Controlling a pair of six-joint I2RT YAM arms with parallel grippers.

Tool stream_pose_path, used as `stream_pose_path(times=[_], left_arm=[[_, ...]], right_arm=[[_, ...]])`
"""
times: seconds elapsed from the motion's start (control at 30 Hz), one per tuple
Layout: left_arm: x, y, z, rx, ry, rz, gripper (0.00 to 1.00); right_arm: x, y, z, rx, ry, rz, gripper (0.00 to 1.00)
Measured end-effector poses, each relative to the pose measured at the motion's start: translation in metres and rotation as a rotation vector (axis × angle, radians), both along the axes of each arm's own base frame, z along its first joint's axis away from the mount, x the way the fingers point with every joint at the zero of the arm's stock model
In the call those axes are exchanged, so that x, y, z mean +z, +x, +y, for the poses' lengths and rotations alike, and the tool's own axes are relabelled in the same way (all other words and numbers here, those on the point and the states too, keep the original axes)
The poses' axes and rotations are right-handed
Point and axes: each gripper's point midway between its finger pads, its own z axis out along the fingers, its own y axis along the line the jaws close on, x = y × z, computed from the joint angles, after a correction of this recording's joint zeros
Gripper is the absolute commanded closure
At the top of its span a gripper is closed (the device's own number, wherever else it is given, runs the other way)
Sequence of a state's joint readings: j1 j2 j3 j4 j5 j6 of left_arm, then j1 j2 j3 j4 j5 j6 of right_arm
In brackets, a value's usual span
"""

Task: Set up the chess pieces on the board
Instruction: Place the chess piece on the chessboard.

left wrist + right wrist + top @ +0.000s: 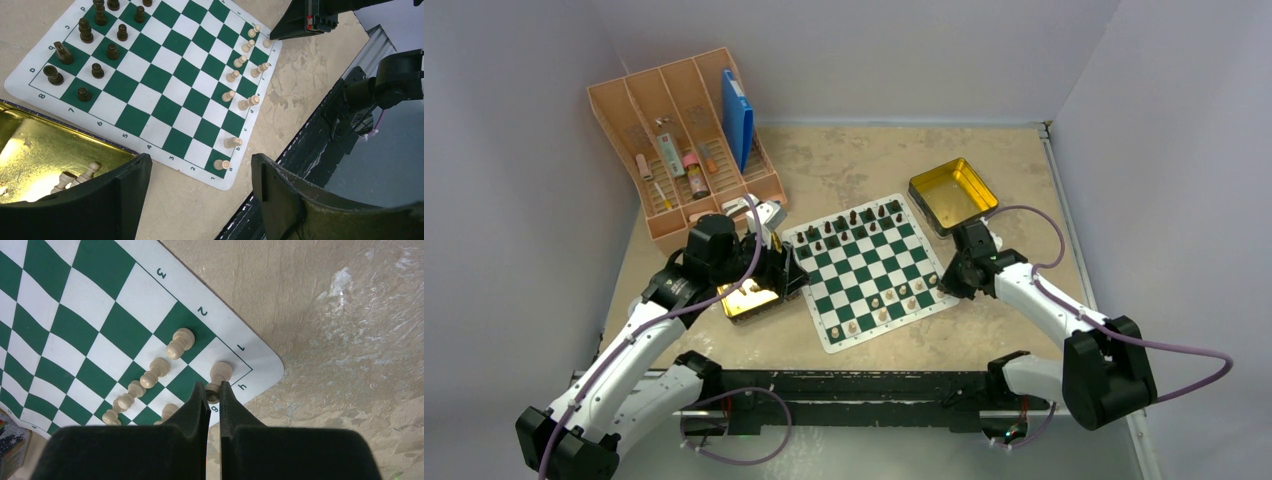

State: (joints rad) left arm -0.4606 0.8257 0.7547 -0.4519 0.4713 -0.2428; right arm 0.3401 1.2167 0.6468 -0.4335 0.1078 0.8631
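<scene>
right fingers (197, 409) pinched on tan chess piece (220, 371) at board (261, 371) corner h1 | left fingers (125, 192) wide apart, empty

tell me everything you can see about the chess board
The board is a thin mat of dark green and white squares, with rounded corners and a white border bearing letters and numbers. It lies flat on the mottled beige table, turned askew. Dark chessmen stand on its far rows, light chess pieces on part of its near rows; the middle is bare. A gold tin sits at its left edge, and the right gripper pinches one light piece at its near right corner.
</scene>
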Motion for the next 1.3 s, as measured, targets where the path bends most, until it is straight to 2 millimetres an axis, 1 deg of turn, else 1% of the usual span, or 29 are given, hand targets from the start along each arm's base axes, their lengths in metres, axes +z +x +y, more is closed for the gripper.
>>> stream_pose_path(times=[0.67,0.87,1.1,1.3], left_arm=[[0.0001,-0.0001,0.0001,0.000,0.000,-0.001,0.27],[0.0007,-0.0003,0.0002,0.000,-0.001,-0.003,0.27],[0.0015,-0.0006,0.0003,0.000,-0.003,-0.006,0.27],[0.0015,-0.0006,0.0003,0.000,-0.003,-0.006,0.27]], right_arm=[[0.0004,-0.0014,0.0034,0.012,0.017,0.006,0.93],[0.0005,-0.0011,0.0036,0.013,0.018,0.005,0.85],[-0.0005,0.0002,0.0041,0.017,0.017,0.003,0.72],[-0.0003,0.0009,0.0043,0.018,0.017,0.000,0.68]])
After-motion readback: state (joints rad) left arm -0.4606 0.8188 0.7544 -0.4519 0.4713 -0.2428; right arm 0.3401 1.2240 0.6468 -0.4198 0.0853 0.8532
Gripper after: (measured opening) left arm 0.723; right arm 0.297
